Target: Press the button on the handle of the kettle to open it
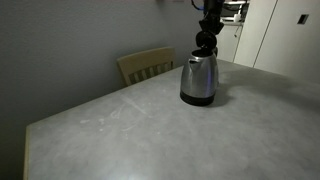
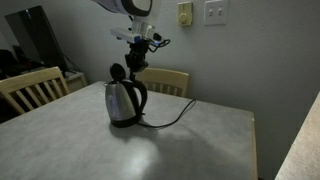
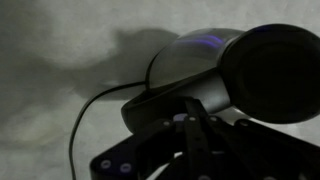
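Note:
The steel kettle [image 1: 198,82] [image 2: 122,100] stands on its black base on the grey table. Its black lid [image 2: 118,72] is tilted up, and in the wrist view it shows as a large dark disc [image 3: 272,70] beside the shiny body [image 3: 190,65]. The black handle [image 2: 143,98] runs down the kettle's side. My gripper [image 2: 136,62] [image 1: 205,44] comes down from above onto the top of the handle. Its fingers [image 3: 192,118] are together. The button is hidden under the fingertips.
A black power cord [image 2: 172,117] [image 3: 78,125] trails from the kettle's base across the table [image 1: 120,130]. Wooden chairs stand at the table's edges [image 1: 146,65] [image 2: 30,88] [image 2: 172,80]. White cabinets [image 1: 285,35] are behind.

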{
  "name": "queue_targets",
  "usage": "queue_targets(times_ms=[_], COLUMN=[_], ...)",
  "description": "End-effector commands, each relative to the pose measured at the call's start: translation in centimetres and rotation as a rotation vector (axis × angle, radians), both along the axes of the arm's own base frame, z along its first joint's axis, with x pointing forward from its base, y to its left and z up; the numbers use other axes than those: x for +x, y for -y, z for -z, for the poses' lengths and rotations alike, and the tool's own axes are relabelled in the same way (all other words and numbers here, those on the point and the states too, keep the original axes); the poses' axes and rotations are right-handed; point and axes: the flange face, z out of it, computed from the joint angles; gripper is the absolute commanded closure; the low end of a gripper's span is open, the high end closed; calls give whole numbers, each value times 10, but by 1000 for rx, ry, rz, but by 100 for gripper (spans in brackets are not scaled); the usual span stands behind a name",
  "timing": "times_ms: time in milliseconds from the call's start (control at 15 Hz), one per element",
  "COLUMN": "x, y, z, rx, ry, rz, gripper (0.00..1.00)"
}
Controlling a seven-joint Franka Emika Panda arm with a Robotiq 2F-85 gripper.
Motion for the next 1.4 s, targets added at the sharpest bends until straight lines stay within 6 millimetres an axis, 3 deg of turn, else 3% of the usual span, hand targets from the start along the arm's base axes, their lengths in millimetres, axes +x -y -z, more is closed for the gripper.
queue_targets(times_ms=[0, 800, 1333], x=[4, -2, -4], y=[-8, -14, -10], z=[17, -48, -63], rx=[-5, -71, -92], ry=[-44, 44, 68], rz=[-4, -54, -92], gripper=[100, 100, 100])
